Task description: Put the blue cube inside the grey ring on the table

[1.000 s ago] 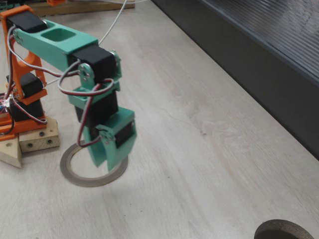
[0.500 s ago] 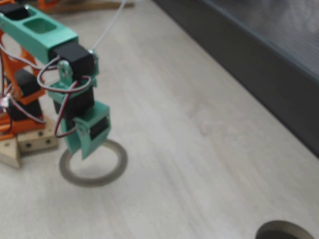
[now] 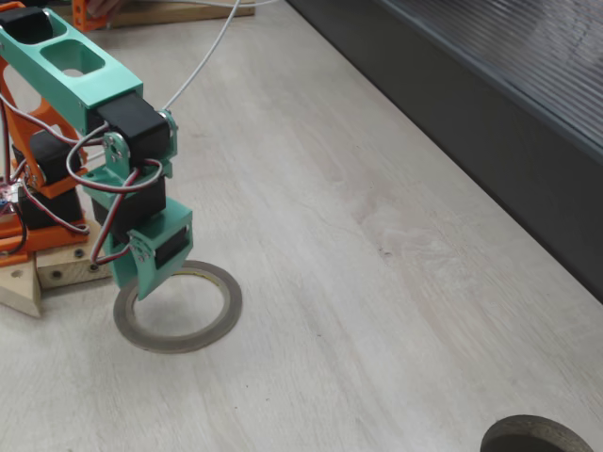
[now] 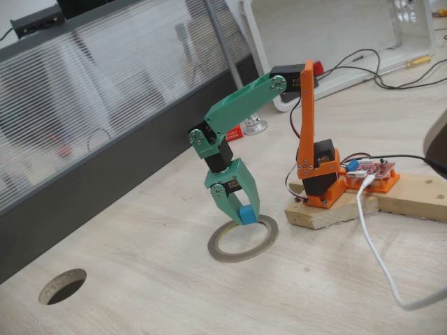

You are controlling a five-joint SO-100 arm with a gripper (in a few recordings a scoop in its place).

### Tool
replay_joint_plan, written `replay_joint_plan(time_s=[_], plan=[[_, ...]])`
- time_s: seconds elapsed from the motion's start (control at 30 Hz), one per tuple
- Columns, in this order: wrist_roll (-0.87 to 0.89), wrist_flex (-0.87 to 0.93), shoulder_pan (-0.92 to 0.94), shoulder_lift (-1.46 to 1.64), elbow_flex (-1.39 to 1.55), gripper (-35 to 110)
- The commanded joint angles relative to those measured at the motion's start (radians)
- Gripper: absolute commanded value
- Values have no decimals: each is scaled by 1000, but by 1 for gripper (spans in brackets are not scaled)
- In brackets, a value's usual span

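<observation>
- Your gripper is clamped on the blue cube, which shows between its green fingers in a fixed view.
- The cube hangs above the grey ring, over the ring's far rim, not resting on the surface.
- In a fixed view your gripper points down at the left part of the grey ring; the cube is hidden there behind the green fingers.
- The ring lies flat on the pale wood surface, just right of the arm's wooden base block.
- A dark round hole sits at the near right edge of the surface, well apart from the ring.
</observation>
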Motion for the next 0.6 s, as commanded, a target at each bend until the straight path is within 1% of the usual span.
replay_joint_plan(time_s=[0.0, 0.23, 0.43, 0.57], plan=[[8, 3, 6, 29, 14, 0], [2, -17, 6, 28, 77, 0], [2, -212, 6, 28, 126, 0], [2, -250, 6, 28, 179, 0]])
